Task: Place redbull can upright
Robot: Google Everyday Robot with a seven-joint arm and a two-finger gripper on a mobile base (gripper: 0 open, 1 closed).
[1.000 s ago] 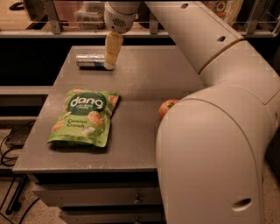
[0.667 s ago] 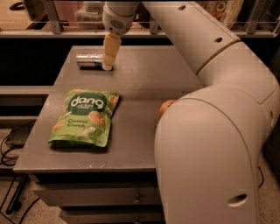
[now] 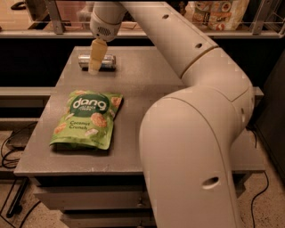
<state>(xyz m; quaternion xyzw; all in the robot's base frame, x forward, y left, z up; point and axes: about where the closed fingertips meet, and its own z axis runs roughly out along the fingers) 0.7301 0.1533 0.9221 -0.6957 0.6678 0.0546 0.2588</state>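
Note:
The redbull can [image 3: 108,62] lies on its side near the back left of the grey table [image 3: 147,84], its long axis running left to right. My gripper [image 3: 95,67] hangs down from the wrist right at the can and covers its middle, so only the can's two ends show. I cannot see whether it touches the can.
A green Dang coconut chips bag [image 3: 87,119] lies flat on the front left of the table. My large white arm [image 3: 191,133] fills the right half of the view and hides that side of the table. A shelf with packages [image 3: 218,13] stands behind the table.
My gripper has moved left along the can, from its right end to over its middle. The arm has swung across and now hides the apple that showed on the right.

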